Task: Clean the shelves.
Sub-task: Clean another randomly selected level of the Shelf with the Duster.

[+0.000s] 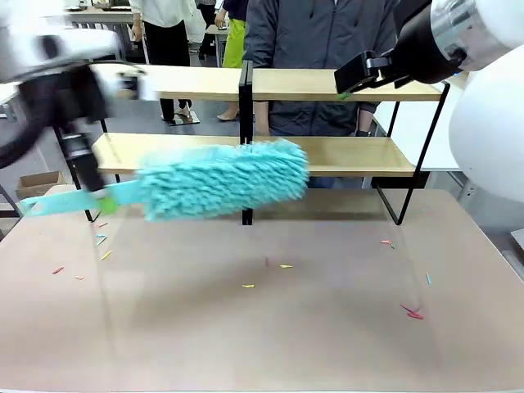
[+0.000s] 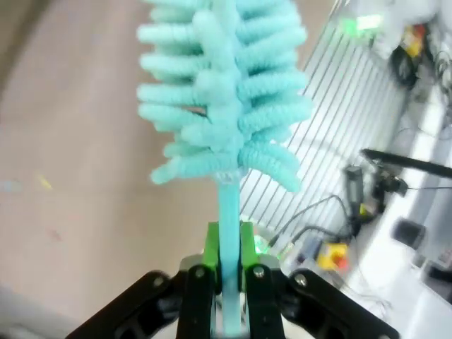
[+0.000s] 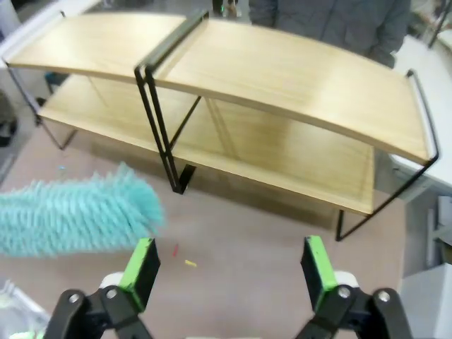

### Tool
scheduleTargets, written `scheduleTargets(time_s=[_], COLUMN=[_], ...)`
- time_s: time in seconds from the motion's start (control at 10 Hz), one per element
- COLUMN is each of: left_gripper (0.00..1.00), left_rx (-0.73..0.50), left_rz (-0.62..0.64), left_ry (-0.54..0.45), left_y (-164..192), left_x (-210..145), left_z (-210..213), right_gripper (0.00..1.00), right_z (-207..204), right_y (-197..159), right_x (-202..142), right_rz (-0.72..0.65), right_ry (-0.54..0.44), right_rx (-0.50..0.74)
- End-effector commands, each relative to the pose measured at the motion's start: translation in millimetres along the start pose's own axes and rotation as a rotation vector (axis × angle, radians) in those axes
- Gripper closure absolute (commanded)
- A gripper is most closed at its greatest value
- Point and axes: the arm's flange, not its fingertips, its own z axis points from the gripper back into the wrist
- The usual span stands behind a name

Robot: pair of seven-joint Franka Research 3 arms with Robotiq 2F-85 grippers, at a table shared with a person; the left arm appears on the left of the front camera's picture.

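Brown table (image 1: 246, 336), carrying the shelves (image 1: 327, 155) at 12 o'clock. Small coloured scraps (image 1: 282, 266) scattered on the surface, mostly at 9, 3 and centre.

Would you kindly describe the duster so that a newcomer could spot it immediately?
Look in front of the shelves, above the brown table. The duster lies level there, its flat handle clamped in the left pincer. It is the only fluffy turquoise thing around.
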Motion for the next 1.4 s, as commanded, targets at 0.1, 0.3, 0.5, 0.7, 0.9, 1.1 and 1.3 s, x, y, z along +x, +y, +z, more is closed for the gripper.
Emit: scheduleTargets(time_s=[0.1,0.3,0.5,0.7,0.9,1.1,1.3], left_gripper=[0.87,0.87,0.87,0.87,0.87,0.87,0.87], left_rx=[-0.102,-0.289,-0.384,-0.473,-0.613,-0.425,-0.425], left_rz=[0.343,0.362,0.461,0.684,0.901,0.715,0.715], left_ry=[-0.469,-0.87,-1.255,-1.591,-1.778,-1.264,-1.264], left_y=[19.0,17.3,27.0,59.3,90.2,72.6,72.6], left_x=[-114.1,-178.5,-233.4,-268.3,-278.3,-301.9,-301.9], left_z=[32.0,49.4,50.6,37.0,22.7,64.3,64.3], right_gripper=[0.0,0.0,0.0,0.0,0.0,0.0,0.0], right_z=[0.3,0.3,0.3,0.3,0.3,0.3,0.3], right_y=[0.3,0.3,0.3,0.3,0.3,0.3,0.3], right_x=[-0.2,-0.2,-0.2,-0.2,-0.2,-0.2,-0.2], right_rz=[0.002,0.002,0.002,0.002,0.002,0.002,0.002], right_ry=[-0.004,-0.004,-0.004,-0.004,-0.004,-0.004,-0.004], right_rx=[-0.002,-0.002,-0.002,-0.002,-0.002,-0.002,-0.002])
